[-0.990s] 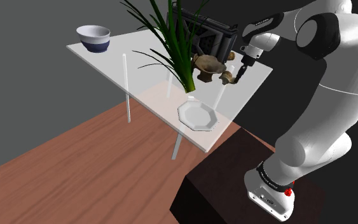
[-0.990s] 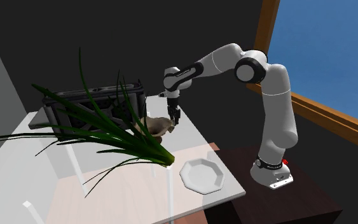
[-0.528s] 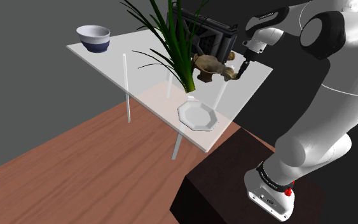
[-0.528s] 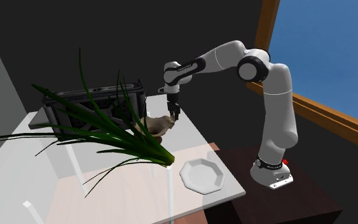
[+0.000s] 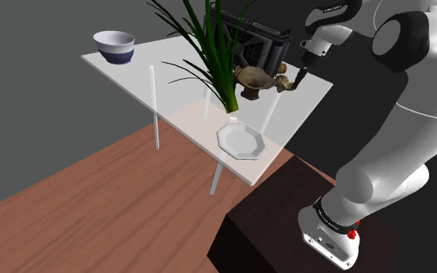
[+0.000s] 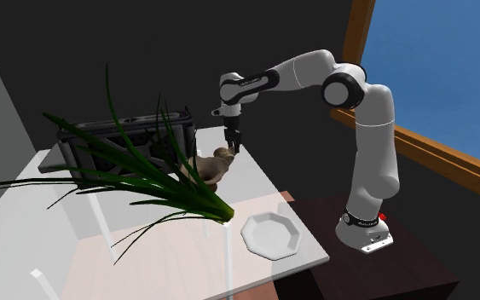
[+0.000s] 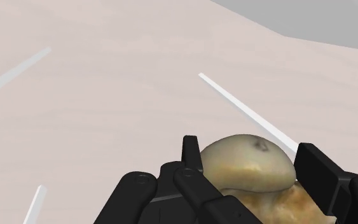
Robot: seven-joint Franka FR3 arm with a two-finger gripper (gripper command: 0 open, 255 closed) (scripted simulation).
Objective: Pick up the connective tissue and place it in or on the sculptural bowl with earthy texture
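Gripper [image 5: 293, 84] pinching beige connective tissue [image 7: 247, 162] between its fingers [image 7: 191, 158] — brown bowl [image 5: 253, 78] just beside them, green plant [image 5: 213, 58] and black crate [image 5: 261, 40] crowding behind it

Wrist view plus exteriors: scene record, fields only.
gripper: shut on beige lump
beige lump: clasped in gripper, beside brown bowl, not in it
brown bowl: on glass table, next to black crate
white plate: table corner nearest the stand
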